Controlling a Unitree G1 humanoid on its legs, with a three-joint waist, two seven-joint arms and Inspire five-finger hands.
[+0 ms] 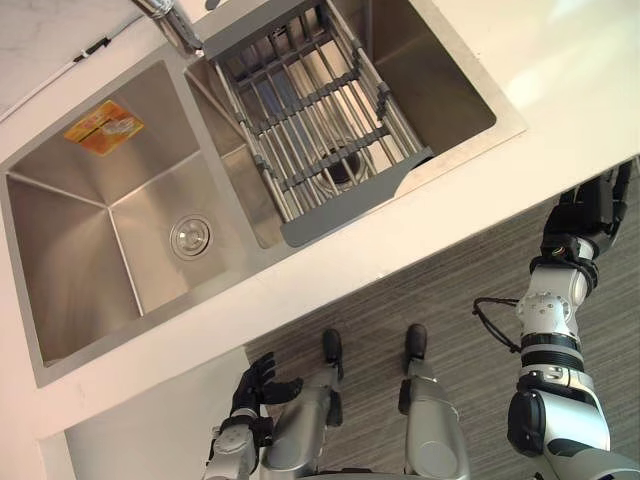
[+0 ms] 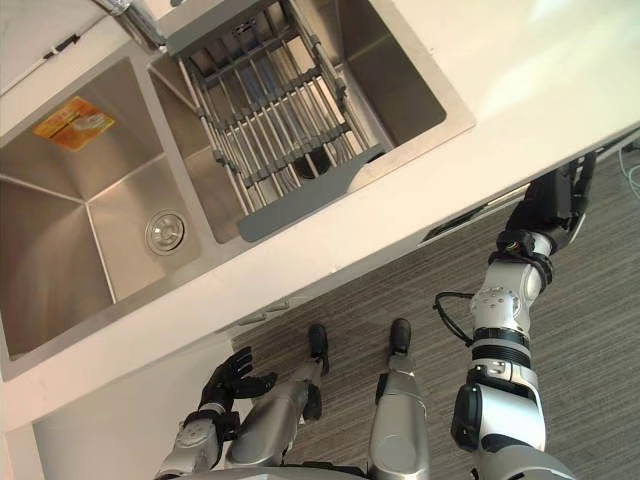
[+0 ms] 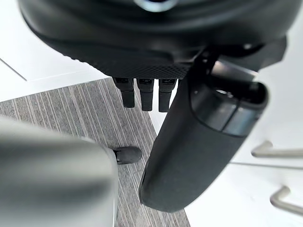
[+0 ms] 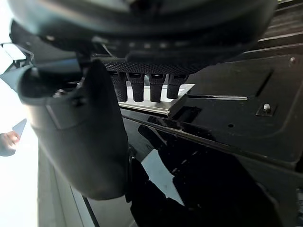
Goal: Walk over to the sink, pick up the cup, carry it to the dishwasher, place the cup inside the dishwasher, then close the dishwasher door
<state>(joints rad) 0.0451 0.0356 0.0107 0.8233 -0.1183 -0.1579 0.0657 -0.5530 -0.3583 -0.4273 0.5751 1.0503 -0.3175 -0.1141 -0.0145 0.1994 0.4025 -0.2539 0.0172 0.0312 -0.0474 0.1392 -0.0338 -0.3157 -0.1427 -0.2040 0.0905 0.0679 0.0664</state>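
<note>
The white worktop (image 1: pixel 560 70) carries a steel two-basin sink (image 1: pixel 70 260), seen from above. Grey striped floor (image 1: pixel 470 270) lies on the near side of the sink. A grey slatted rack (image 1: pixel 310 110) spans the sink's right basin. Under its bars lies a dark round shape (image 1: pixel 338 165); whether this is the cup or a drain cannot be told. A glossy black panel (image 4: pixel 227 142) stands below the worktop's front edge, right of the sink. The right robot hand (image 1: pixel 590 205) is raised to that edge, before the panel, its fingers (image 4: pixel 142 87) straight and side by side, holding nothing. The left robot hand (image 1: pixel 255 385) hangs low on the near side of the sink's left basin, fingers loosely spread, empty. A tap (image 1: pixel 170 20) stands at the sink's far rim. An orange sticker (image 1: pixel 103 127) lies in the far part of the left basin. A round drain (image 1: pixel 190 237) sits in that basin's bottom.
</note>
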